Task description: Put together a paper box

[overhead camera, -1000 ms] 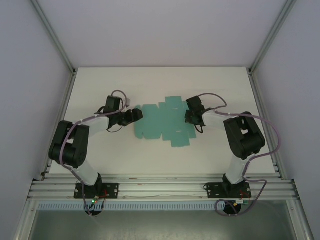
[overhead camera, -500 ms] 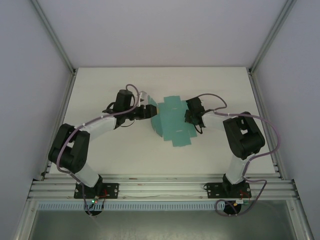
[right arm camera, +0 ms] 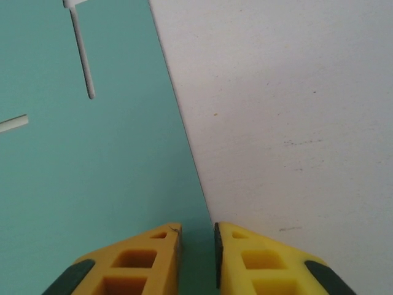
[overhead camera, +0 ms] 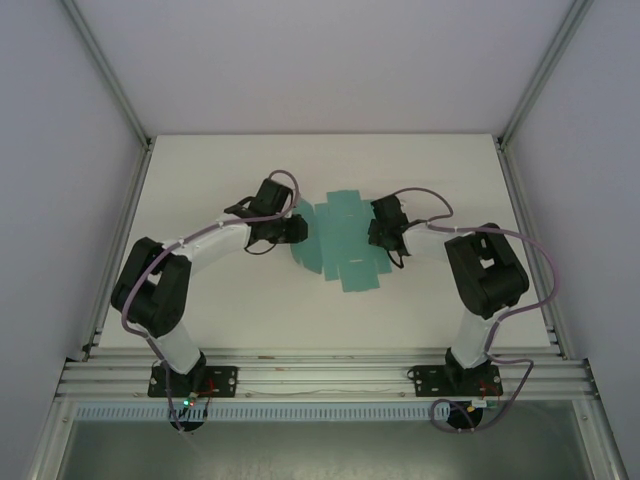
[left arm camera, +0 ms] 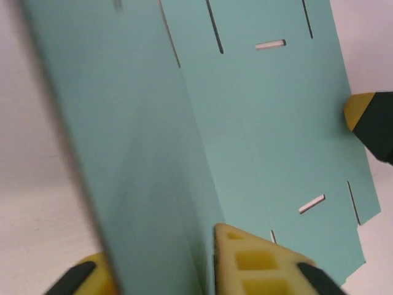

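**Folding the left panel up along its crease**

The paper box [overhead camera: 340, 245] lies about mid-table as a flat teal die-cut sheet, between the two arms, with its left end turned up off the table [overhead camera: 220, 170]. The left gripper [overhead camera: 298, 228] is at that raised end. In its wrist view the upturned panel runs down between the two yellow fingers [left arm camera: 258, 264], which sit on either side of the card and appear to pinch it (the near card is blurred, so the contact itself is a judgement). The rest of the sheet [left arm camera: 264, 123] lies flat beyond, slots and cuts showing.

The right gripper [overhead camera: 377, 235] is at the sheet's opposite edge. Its fingers [right arm camera: 153, 252] are drawn nearly together with the card's border [right arm camera: 80, 172] in the narrow gap, so it reads as a light pinch that anchors the sheet.

The step in hand looks like the first wall fold, with most of the assembly yet to come. To do it well:

- Swing the left wrist about the crease line rather than pulling the panel inward, so the card bends where it is scored.
- Hold the right side down and steady, since thin card will slide or bow if the anchor gives.
- Take the panel a little past upright so it stays put once it is let go.
- Grip gently, because a hard squeeze could dent the wall.
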{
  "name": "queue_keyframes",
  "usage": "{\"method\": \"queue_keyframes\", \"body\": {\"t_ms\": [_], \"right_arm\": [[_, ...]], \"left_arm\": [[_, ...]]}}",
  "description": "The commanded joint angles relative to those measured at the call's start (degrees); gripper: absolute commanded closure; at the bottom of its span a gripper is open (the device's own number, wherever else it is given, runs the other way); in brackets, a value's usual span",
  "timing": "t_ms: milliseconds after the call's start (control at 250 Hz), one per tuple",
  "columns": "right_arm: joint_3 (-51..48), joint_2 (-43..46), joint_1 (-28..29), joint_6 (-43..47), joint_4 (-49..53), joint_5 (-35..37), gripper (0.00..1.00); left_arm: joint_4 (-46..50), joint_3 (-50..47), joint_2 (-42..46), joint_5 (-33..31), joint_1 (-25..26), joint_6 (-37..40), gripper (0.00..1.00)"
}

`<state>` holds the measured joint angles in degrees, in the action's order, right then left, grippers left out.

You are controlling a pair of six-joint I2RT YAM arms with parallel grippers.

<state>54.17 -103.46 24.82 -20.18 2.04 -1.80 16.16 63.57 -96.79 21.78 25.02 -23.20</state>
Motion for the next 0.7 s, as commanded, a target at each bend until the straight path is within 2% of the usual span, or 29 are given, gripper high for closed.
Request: {"method": "queue_keyframes", "body": {"t_ms": [0, 44, 100, 200, 264, 356, 464, 508, 608, 696], "right_arm": [[-3.4, 2.5, 1.1, 1.6, 8.6, -6.2, 0.69], [-3.8, 5.7, 0.2, 2.3, 8.6, -7.7, 0.65], [-4.3, 10.1, -1.8, 3.4, 9.2, -11.7, 0.58], [-4.7, 18.7, -5.9, 6.5, 10.4, -20.6, 0.38], [-5.3, 24.9, -8.4, 9.0, 11.0, -24.9, 0.33], [-6.3, 33.7, -12.5, 13.6, 11.7, -34.3, 0.2], [-7.5, 41.5, -17.4, 15.3, 11.5, -42.9, 0.18], [-8.0, 43.4, -19.5, 14.3, 10.6, -46.0, 0.17], [-9.2, 45.2, -23.8, 12.7, 7.5, -55.4, 0.18], [-10.8, 45.6, -25.2, 11.5, 1.7, -61.1, 0.19]], "left_arm": [[-1.8, -1.4, 4.5, -0.5, 0.2, 3.2, 0.9], [-3.0, -1.9, 6.5, 0.1, 0.1, 4.1, 1.0], [-5.6, -3.3, 9.6, 3.1, -0.2, 5.8, 1.0], [-12.3, -7.1, 16.6, 10.3, -1.0, 8.9, 1.0], [-17.1, -10.4, 22.0, 12.3, -1.8, 9.9, 1.0], [-22.3, -14.6, 29.2, 15.4, -3.9, 10.5, 1.0], [-27.7, -18.3, 35.5, 19.7, -7.1, 6.9, 1.0], [-30.1, -19.3, 37.3, 23.4, -8.4, 5.4, 1.0], [-35.4, -21.2, 40.5, 28.1, -9.4, 1.8, 1.0], [-35.4, -21.3, 42.4, 28.5, -9.4, 1.5, 1.0]]}}
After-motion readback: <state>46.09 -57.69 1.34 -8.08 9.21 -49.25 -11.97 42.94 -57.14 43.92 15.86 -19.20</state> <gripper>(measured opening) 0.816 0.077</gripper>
